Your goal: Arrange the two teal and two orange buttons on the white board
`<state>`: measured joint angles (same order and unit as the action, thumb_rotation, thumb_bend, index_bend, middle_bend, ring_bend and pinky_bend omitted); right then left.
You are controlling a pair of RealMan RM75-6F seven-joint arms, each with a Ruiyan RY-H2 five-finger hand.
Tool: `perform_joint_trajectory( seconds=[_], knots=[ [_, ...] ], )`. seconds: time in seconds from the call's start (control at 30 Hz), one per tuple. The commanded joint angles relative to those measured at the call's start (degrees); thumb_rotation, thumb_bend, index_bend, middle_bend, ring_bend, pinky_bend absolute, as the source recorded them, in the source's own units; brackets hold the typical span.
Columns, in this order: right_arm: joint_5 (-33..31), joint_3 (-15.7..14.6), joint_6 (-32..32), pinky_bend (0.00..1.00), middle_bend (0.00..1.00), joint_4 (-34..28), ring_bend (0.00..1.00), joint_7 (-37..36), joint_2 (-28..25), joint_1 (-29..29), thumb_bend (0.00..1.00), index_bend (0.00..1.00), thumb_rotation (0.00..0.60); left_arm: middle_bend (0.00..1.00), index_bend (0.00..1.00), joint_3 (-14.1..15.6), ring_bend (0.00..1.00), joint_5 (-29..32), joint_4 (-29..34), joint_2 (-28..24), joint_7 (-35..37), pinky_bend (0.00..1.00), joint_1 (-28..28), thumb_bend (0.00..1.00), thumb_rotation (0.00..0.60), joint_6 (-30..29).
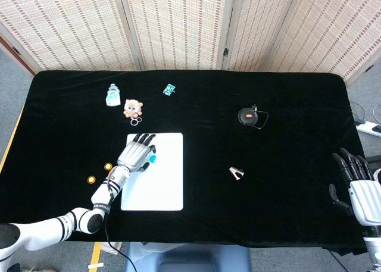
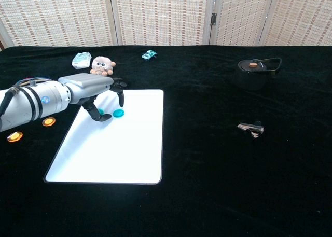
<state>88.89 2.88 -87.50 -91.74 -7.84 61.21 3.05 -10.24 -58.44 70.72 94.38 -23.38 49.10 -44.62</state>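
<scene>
Black cloth covered the table: my left hand [image 2: 96, 94] hovered fingers apart, holding nothing, above both teal buttons [image 2: 119, 113] on the white board [image 2: 124, 149]; both orange buttons [image 2: 49, 122] waited off-board; right hand [image 1: 360, 185] idle, open.

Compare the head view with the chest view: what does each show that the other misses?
Only the head view shows the right robot hand, open at the table's right edge. Only the chest view clearly separates two teal buttons on the white board below the left robot hand; the head view shows just one patch of teal there. Both share the two orange buttons lying off the board and the plush toy.
</scene>
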Motion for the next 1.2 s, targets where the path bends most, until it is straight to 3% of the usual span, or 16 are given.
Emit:
perform_joint_trajectory(
  seconds=[0.03,0.33,0.57,0.83,1.2],
  knots=[
    [0.0,0.0,-0.2,0.0,0.0,0.0,0.03,-0.2,-0.1,-0.2,0.59,0.0,0.547,0.07,0.32,0.2,0.0,-0.2,0.5,-0.3,0.3,0.0,-0.1,0.46,0.6,-0.4],
    [0.3,0.1,-0.7,0.0,0.0,0.2,0.03,-0.6,-0.1,-0.3,0.59,0.0,0.546,0.07,0.34,0.8,0.0,-3.5,6.4,-6.7,6.2,0.0,-4.6,0.46,0.6,-5.9],
    [0.8,0.0,-0.1,0.0,0.0,0.5,0.03,-0.7,0.4,0.1,0.59,0.0,0.546,0.07,0.37,4.0,0.0,-5.3,6.9,-10.6,10.4,0.0,-10.3,0.46,0.6,-9.5],
    [1.6,0.1,0.5,0.0,0.0,-0.1,0.03,0.2,0.5,1.0,0.59,0.0,0.546,0.07,0.38,6.6,0.0,-6.4,1.4,-8.8,13.5,0.0,-13.8,0.46,0.6,-9.9],
    [1.5,-0.2,0.0,0.0,0.0,-1.4,0.03,1.3,0.1,0.6,0.59,0.0,0.547,0.07,0.39,6.8,0.0,-8.4,-2.8,-6.7,15.8,0.0,-15.2,0.46,0.6,-9.5]
  ],
)
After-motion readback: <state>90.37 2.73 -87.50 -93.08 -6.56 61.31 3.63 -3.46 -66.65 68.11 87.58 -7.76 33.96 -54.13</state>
